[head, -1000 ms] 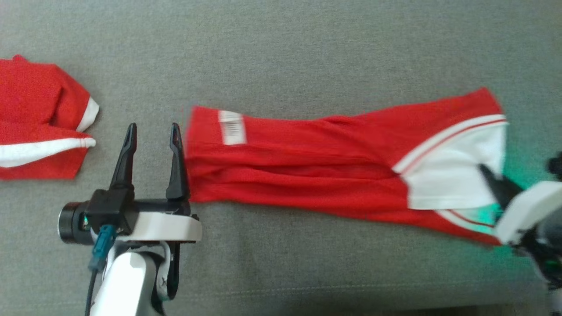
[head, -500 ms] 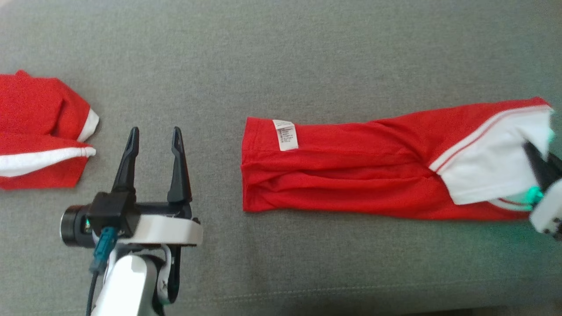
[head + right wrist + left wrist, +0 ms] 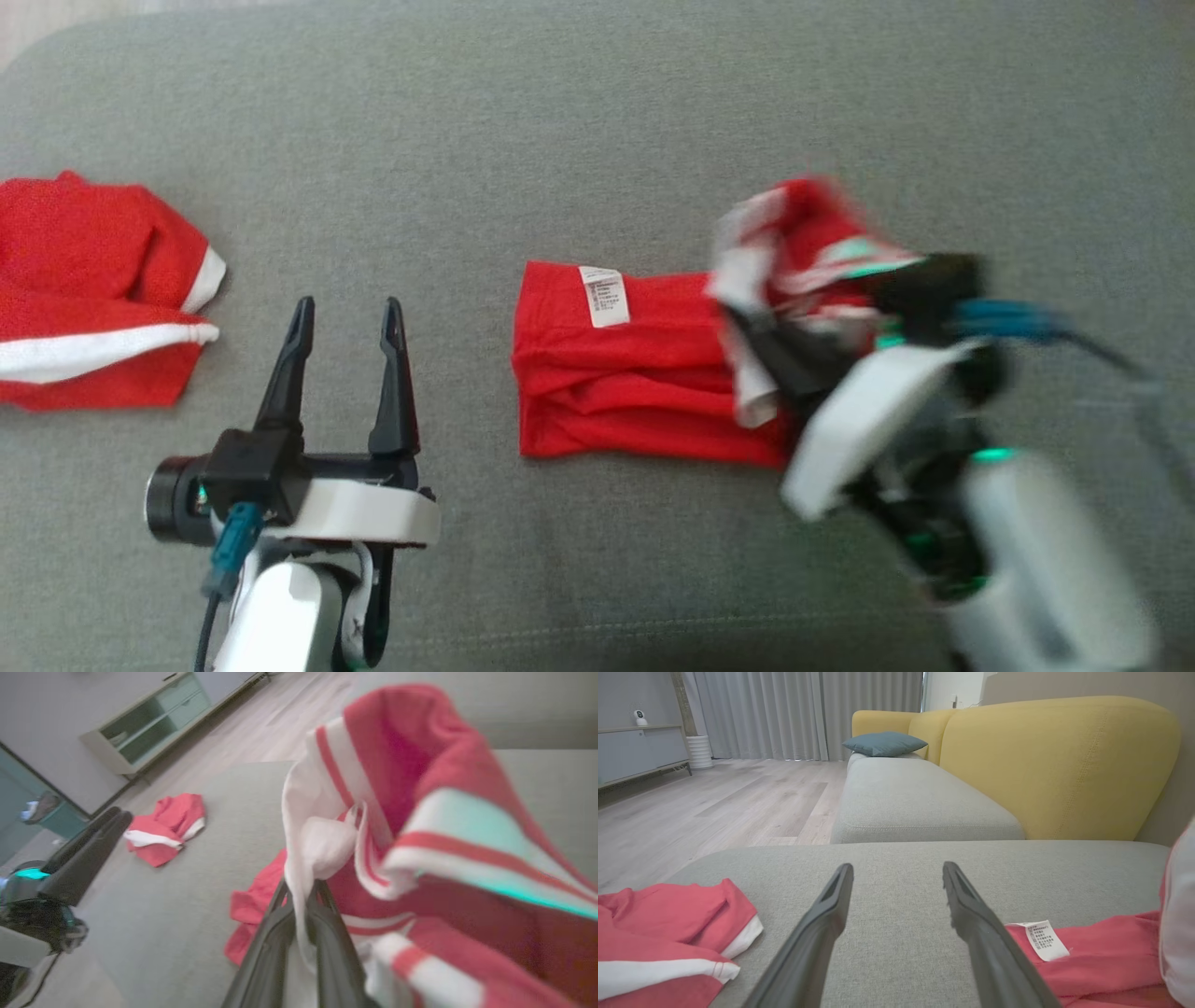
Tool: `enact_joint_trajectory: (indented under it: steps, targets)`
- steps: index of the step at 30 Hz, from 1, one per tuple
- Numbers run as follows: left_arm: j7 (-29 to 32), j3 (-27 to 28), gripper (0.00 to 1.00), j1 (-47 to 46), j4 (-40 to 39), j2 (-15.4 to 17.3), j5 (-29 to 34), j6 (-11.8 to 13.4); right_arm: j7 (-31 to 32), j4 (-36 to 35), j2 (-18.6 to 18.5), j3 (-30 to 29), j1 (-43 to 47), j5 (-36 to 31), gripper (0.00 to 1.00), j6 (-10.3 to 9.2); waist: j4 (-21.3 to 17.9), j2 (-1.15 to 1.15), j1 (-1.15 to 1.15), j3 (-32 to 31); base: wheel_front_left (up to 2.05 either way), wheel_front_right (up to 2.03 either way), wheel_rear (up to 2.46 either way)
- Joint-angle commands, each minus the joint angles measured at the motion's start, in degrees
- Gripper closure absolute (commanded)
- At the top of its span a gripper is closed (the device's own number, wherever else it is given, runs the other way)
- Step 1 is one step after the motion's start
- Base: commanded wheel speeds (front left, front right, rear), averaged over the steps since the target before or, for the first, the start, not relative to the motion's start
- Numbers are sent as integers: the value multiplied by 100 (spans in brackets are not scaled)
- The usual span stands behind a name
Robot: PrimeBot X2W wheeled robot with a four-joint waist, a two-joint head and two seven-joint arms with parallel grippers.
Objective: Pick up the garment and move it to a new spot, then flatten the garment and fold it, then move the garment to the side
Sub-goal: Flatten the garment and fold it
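The red garment point(image 3: 616, 392) lies on the grey cushion point(image 3: 579, 121), its white label point(image 3: 605, 297) near its left edge. My right gripper point(image 3: 761, 350) is shut on the garment's white-and-red striped end point(image 3: 794, 233) and holds it lifted and bunched above the garment's right part. In the right wrist view the fingers point(image 3: 322, 933) pinch white fabric point(image 3: 322, 849), with the red body point(image 3: 254, 900) below. My left gripper point(image 3: 345, 313) stands open on the cushion left of the garment, nothing between its fingers. The left wrist view shows the garment point(image 3: 1101, 956) beside the right finger point(image 3: 971, 910).
A second red-and-white garment point(image 3: 84, 289) lies crumpled at the cushion's far left, near its edge. Behind are a yellow sofa back point(image 3: 1055, 765), another grey seat point(image 3: 915, 798) with a blue pillow point(image 3: 883, 743), wood floor point(image 3: 714, 802) and a cabinet point(image 3: 149, 723).
The right gripper first dragged the garment to the right, then swung its held striped end up and back to the left over the red body. The left gripper stayed open in place.
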Motion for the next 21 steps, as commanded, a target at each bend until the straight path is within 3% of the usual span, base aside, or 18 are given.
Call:
enact_joint_trajectory:
  steps: [1, 5, 12, 13, 14, 15, 21]
  targets:
    - [-30, 137, 0, -155, -156, -9, 45, -24, -163, -49, 176, 232, -262, 69, 100, 37, 52, 0, 0, 28, 0, 0, 0]
    - [-30, 74, 0, -202, -139, -44, 50, -36, -650, 649, 457, 684, -511, 214, 100, 37, 180, 0, 0, 116, 0, 0, 0]
    - [-30, 53, 0, -265, -113, -88, 38, -32, -1290, 1705, 574, 1188, -928, 365, 100, 37, 313, 0, 0, 237, 0, 0, 0]
    - [-30, 51, 0, -274, -110, -92, 39, -32, -1372, 1814, 581, 1241, -980, 390, 88, 37, 322, 0, 0, 251, 0, 0, 0]
    - [-30, 50, 0, -281, -106, -97, 40, -32, -1445, 1918, 586, 1294, -1026, 418, 61, 37, 330, 0, 0, 261, 0, 0, 0]
    - [-30, 49, 0, -288, -99, -101, 41, -31, -1521, 2011, 590, 1339, -1073, 433, 0, 37, 336, 0, 0, 269, 0, 0, 0]
    - [-30, 59, 0, -318, -86, -120, 42, -19, -2005, 2155, 605, 1602, -1295, 512, 0, 37, 332, 0, 0, 295, 0, 0, 0]
